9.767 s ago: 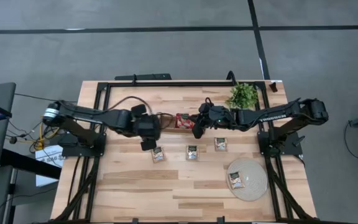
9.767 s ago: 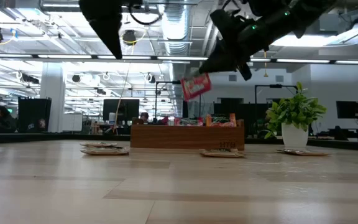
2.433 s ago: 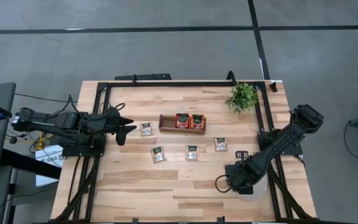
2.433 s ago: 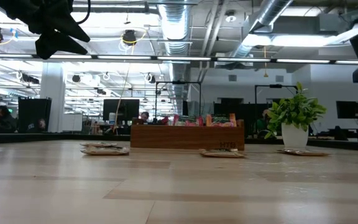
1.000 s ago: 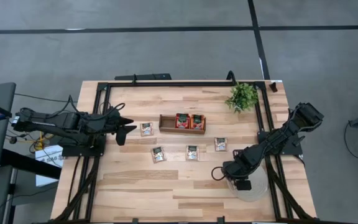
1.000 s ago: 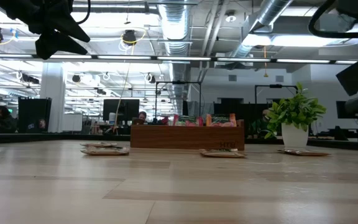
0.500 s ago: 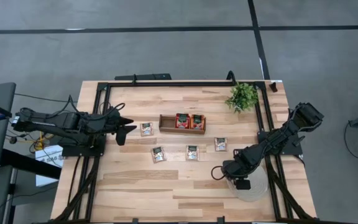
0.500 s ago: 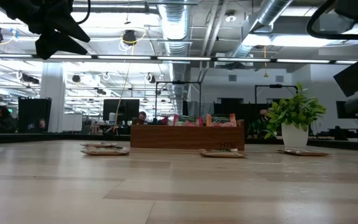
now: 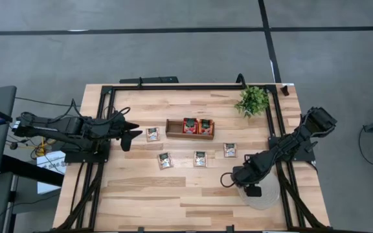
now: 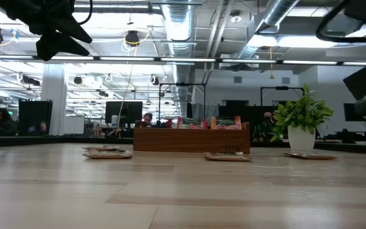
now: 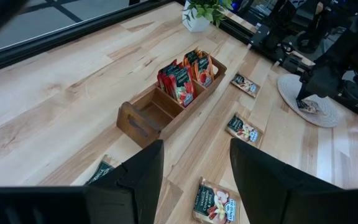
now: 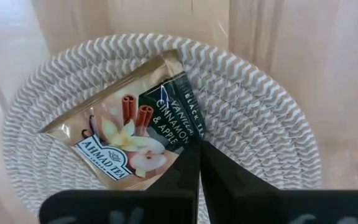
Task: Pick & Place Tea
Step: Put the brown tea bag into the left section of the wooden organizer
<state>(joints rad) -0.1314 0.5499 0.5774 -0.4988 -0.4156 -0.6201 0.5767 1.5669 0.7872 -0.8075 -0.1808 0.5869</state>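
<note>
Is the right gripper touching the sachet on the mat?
Touching. The right wrist view shows the right gripper with fingertips closed on the edge of the sachet, which lies on the mat.

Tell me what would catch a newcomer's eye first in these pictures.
Probably the right claw low over the round woven mat near the table's right front corner, fingers pinched on a corner of a beige tea sachet lying on it. Next, the wooden box mid-table holding red sachets, with four more lying flat around it. The left claw waits open at the left edge.
</note>
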